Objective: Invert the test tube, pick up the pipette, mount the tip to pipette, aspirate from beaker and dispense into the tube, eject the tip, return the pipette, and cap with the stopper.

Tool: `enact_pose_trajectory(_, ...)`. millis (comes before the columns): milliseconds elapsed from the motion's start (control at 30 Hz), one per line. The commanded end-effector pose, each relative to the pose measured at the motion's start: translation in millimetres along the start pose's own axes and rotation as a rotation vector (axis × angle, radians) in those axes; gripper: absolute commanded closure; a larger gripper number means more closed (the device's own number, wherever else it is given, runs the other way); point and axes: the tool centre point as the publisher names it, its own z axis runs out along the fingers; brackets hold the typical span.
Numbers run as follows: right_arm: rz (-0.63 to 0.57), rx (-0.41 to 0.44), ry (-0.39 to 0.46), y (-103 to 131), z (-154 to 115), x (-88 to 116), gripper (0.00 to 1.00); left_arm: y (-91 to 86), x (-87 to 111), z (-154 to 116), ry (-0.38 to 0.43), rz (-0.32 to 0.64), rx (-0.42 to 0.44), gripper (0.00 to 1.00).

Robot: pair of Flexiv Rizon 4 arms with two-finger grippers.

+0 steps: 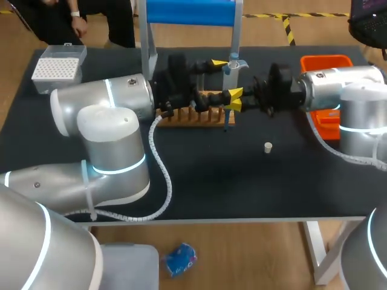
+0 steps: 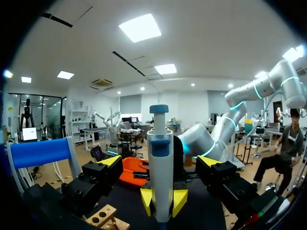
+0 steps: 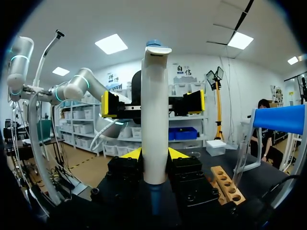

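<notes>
1. The desk carries the wooden rack midway along its far edge.
2. The right gripper pinches the pipette upright at the rack's right end.
3. The left gripper is spread wide, one finger on either side of the pipette and touching neither side.
4. This is probably a hand-over. The left should close squarely on the barrel, below the plunger, before the right lets go.
</notes>
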Motion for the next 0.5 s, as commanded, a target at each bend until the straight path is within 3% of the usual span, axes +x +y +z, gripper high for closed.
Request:
enact_pose_trajectory(33,0.001,0.016,0.006,2.8,0.2,-1.5,1.00,3.3,0.6,-1.6,-0.005,0.001,0.045,0.00)
enact_pose_trajectory(500,0.016,0.037,0.013,-0.2,0.4,0.2,1.00,7.0,0.0,0.3,0.004,0.004,-0.013,0.00)
